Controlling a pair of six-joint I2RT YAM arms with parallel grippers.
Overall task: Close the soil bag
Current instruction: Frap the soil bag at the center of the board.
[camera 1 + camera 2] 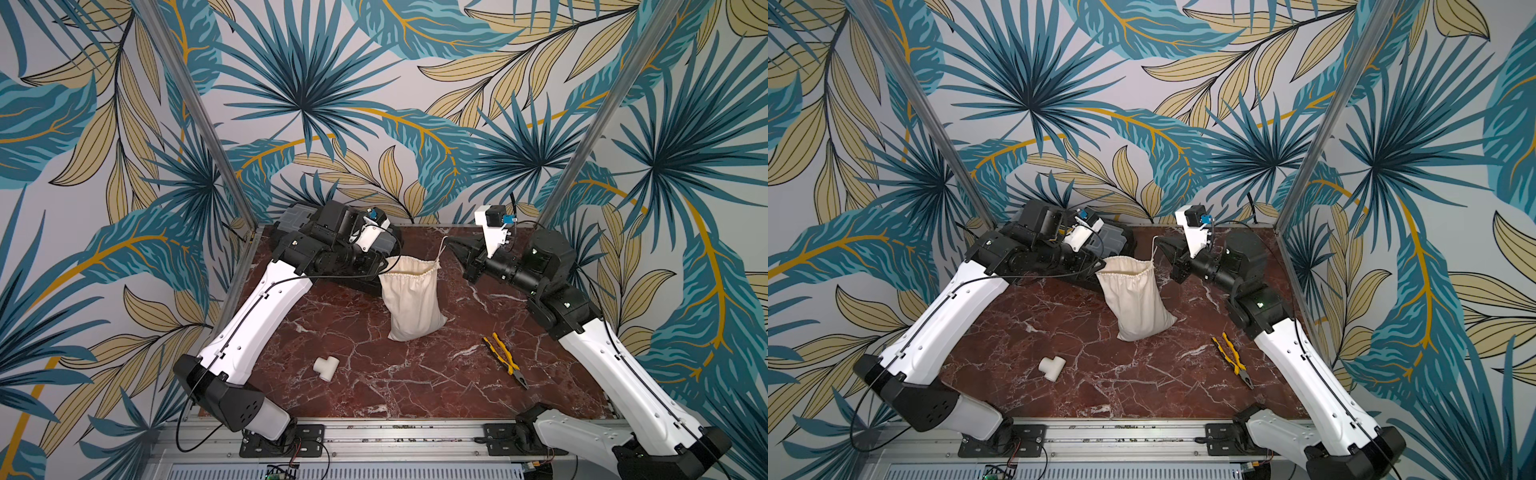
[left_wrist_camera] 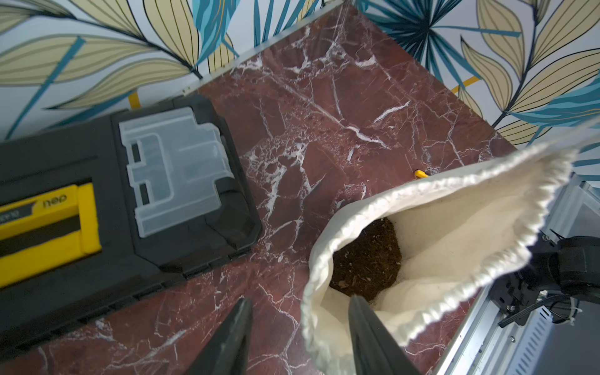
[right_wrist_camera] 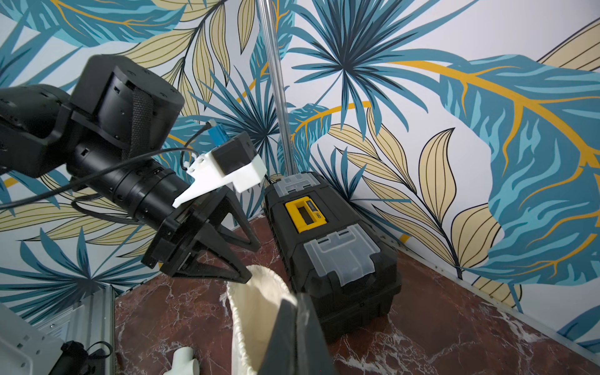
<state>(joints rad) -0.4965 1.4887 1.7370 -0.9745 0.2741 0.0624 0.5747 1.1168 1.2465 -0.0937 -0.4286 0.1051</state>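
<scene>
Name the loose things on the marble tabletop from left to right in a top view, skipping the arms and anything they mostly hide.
white pipe tee → soil bag → yellow-handled pliers
</scene>
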